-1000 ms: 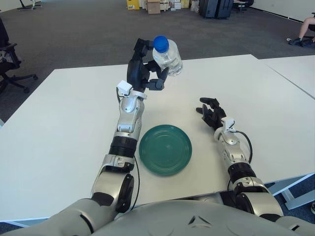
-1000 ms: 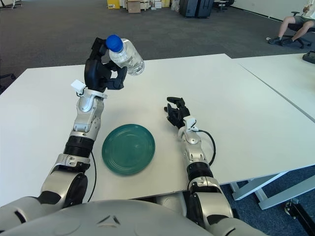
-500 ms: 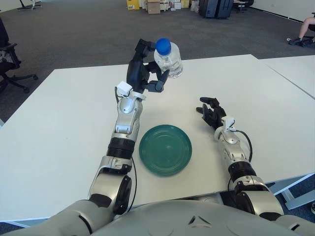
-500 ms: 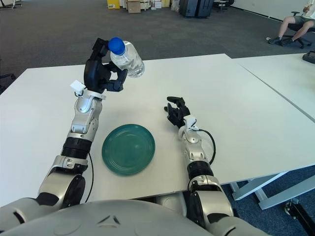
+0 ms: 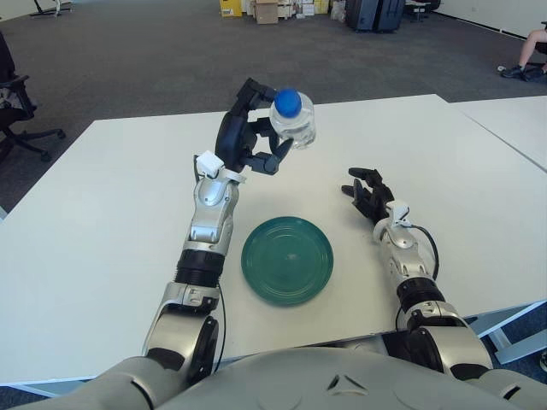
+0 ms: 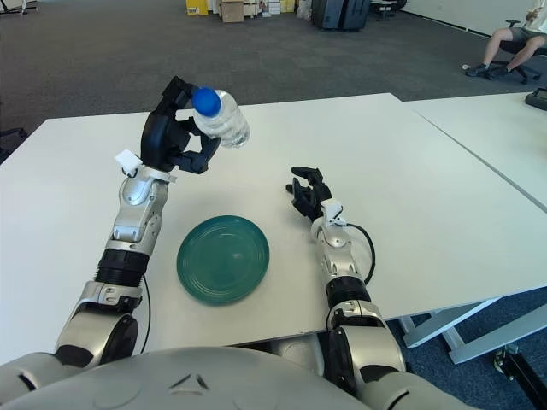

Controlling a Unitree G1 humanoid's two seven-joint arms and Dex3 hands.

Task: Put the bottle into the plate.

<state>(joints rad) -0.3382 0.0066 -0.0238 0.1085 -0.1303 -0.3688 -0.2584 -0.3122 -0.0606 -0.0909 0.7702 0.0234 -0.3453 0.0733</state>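
Blue-capped bottle (image 5: 294,119) tilted further toward camera | left hand (image 5: 248,141) still clamps it | plate (image 5: 287,259) below-right, unloaded | right hand (image 5: 369,194) idle, relaxed
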